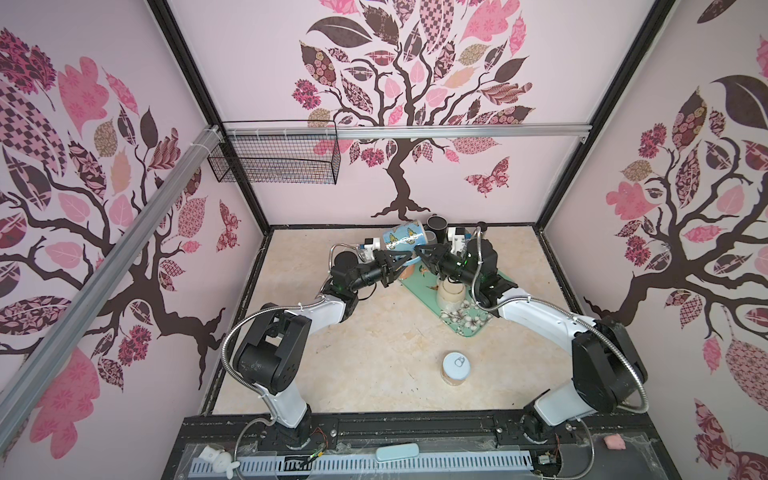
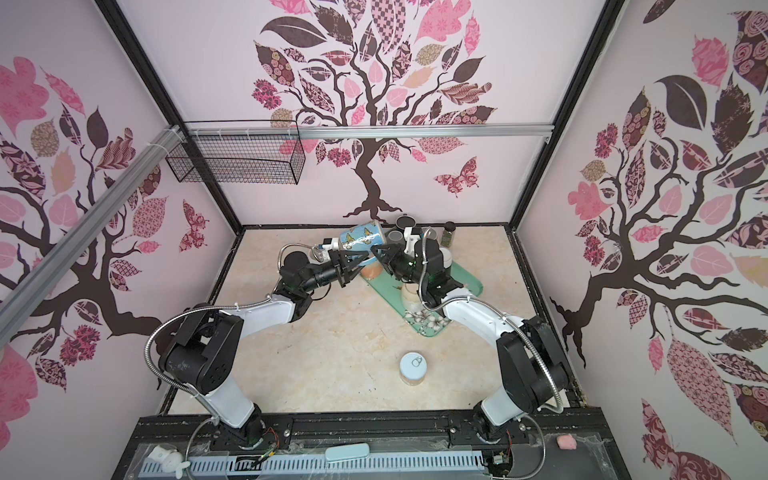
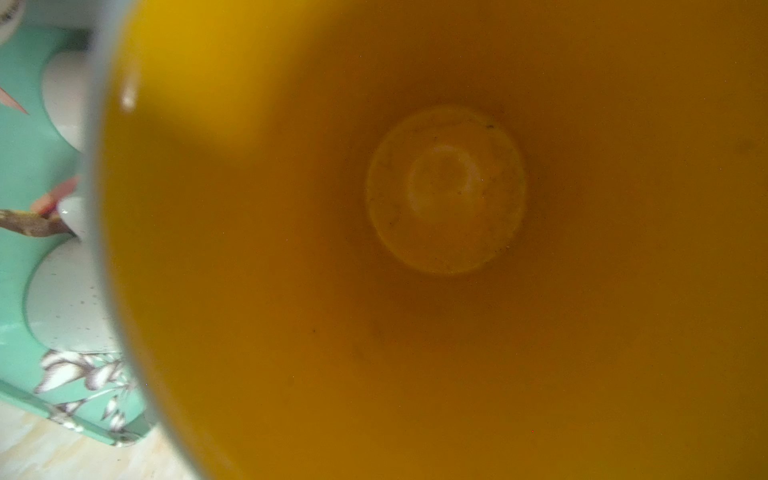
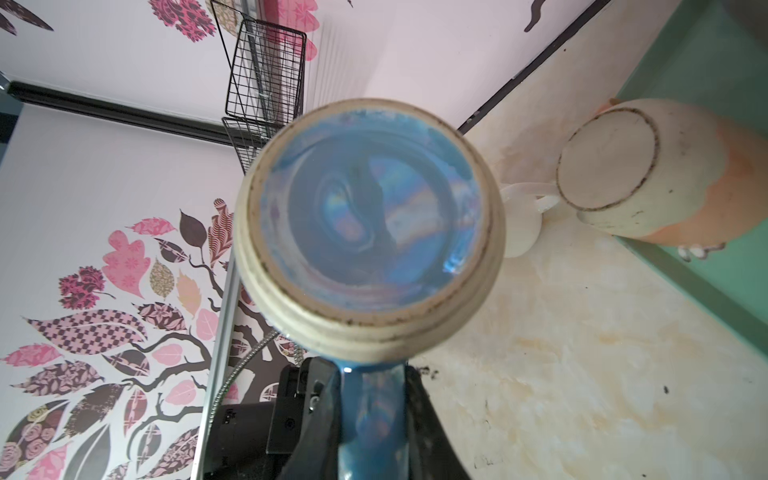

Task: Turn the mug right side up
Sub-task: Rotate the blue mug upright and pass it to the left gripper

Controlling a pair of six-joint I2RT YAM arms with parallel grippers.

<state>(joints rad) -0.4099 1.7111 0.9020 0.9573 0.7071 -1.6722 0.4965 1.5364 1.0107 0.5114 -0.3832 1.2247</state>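
Observation:
The mug (image 1: 404, 238) is blue with butterflies and hangs tilted in the air near the back wall, between both grippers. In the right wrist view its glazed blue base (image 4: 365, 232) faces the camera, and my right gripper (image 4: 370, 374) is shut on its blue handle (image 4: 370, 415). The left wrist view looks straight into its yellow inside (image 3: 444, 187), which hides my left gripper's own jaws. In both top views my left gripper (image 1: 402, 258) (image 2: 358, 261) sits at the mug's pale rim with its fingers drawn together on it. My right gripper (image 1: 424, 252) meets the mug from the other side.
Under the right arm lies a green flowered tray (image 1: 469, 328) with a cream cup (image 1: 450, 293) upside down on it. A peach and cream cup (image 4: 648, 174) stands upside down at the tray's edge. Dark jars (image 1: 437, 224) stand at the back, a tin (image 1: 456, 368) in front, a wire basket (image 1: 274, 158) on the wall.

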